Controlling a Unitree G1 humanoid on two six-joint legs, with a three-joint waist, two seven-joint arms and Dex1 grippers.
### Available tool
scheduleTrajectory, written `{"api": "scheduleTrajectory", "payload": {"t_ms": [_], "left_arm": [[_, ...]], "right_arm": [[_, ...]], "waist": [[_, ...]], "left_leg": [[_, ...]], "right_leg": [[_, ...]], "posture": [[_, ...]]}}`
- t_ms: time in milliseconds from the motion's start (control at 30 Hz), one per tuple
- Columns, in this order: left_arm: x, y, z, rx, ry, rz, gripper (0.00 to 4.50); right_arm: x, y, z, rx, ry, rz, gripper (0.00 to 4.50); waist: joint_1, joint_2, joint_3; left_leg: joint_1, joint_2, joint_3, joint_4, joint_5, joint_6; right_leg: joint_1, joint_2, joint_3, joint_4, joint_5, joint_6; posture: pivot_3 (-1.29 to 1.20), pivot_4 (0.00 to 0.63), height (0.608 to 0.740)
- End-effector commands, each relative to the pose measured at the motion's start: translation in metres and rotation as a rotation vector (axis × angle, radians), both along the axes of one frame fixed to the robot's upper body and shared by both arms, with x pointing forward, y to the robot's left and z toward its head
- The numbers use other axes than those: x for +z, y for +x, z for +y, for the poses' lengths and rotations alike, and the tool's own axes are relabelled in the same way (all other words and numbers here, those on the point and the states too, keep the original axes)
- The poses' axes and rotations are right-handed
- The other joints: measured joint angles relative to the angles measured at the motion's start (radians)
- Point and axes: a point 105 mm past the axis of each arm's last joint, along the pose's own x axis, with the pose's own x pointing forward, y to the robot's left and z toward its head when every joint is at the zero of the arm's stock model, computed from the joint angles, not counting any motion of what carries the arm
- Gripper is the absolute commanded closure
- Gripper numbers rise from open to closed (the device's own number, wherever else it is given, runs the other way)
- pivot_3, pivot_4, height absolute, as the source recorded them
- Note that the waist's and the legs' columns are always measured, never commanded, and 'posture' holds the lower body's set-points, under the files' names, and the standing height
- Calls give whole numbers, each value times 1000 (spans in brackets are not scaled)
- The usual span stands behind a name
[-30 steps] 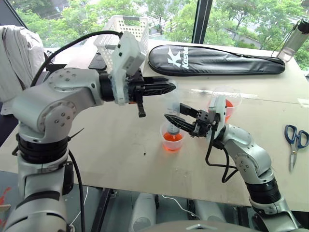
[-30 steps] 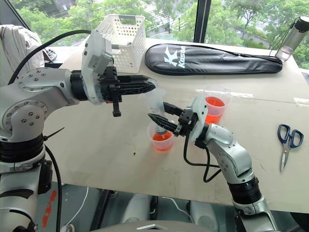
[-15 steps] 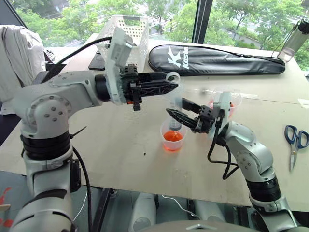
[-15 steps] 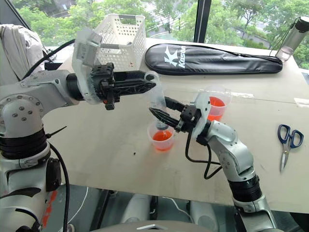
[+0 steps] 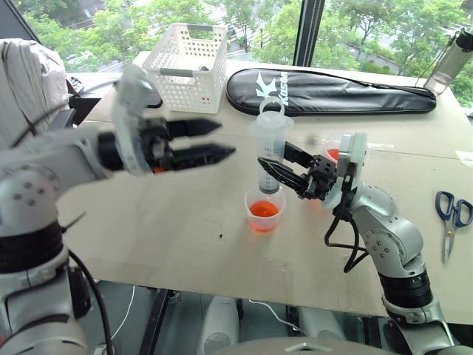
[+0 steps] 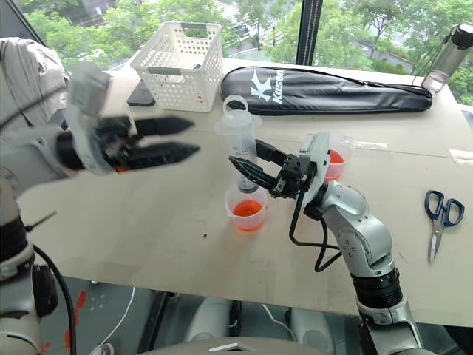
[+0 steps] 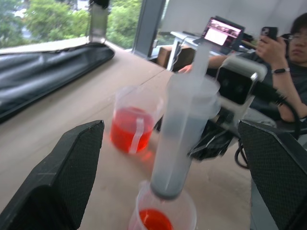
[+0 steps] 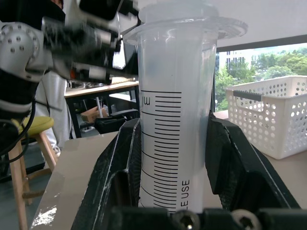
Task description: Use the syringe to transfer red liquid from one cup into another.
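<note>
The syringe [image 5: 269, 148] was held upright over the smaller cup [image 5: 264, 210] by the right gripper [image 5: 275, 169]; the left gripper [image 5: 219, 140] stood open alongside. Gripping the syringe with the left gripper seemed next.

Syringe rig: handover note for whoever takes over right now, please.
Left gripper: open, holding nothing, beside the syringe.
Right gripper: shut on the syringe barrel, holding it upright, tip over the small cup.
Small cup holds red liquid; handled cup behind it also holds some.
Done: some liquid is in the small cup; syringe barrel looks empty.
Left: whether more needs transferring I cannot tell; then set the syringe down.
</note>
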Motion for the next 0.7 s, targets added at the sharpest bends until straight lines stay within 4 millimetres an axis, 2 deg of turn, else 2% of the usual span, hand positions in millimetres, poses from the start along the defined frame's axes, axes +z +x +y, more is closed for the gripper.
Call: {"api": "scheduleTrajectory", "payload": {"t_ms": [33,133,233,533,633,700], "left_arm": [[4,-3,-15,-36,-8,-84,0],[1,3,-27,-38,-33,-103,0],[7,5,-37,-56,-85,-117,0],[5,1,-55,-137,-99,-110,0],[-4,2,-59,-138,-68,-115,767],[-6,2,-61,-147,-80,-117,1591]], "right_arm": [[14,-9,1,36,22,-58,3055],[14,-10,2,43,15,-64,3055],[14,-10,3,46,-2,-72,3055],[10,-12,3,40,-40,-90,3056],[11,-12,4,40,-44,-98,3056],[11,-13,4,41,-50,-103,3057]], "waist": [[5,-3,1],[1,-3,1],[-1,-3,1],[-5,-3,1],[-5,-3,1],[-5,-3,1]], "left_leg": [[-1,0,0,1,0,0],[0,0,2,2,0,0],[0,0,2,2,0,0],[0,0,1,0,0,0],[0,0,1,0,0,0],[0,0,1,1,0,0]], "right_leg": [[0,0,0,0,0,0],[1,-1,1,-2,0,0],[1,-1,1,-1,0,0],[0,0,1,-1,1,1],[0,0,2,-1,0,0],[0,0,2,-1,0,0]], "posture": [[0,150,724],[0,150,724],[0,150,724],[0,150,724],[0,150,724],[0,150,724]]}}
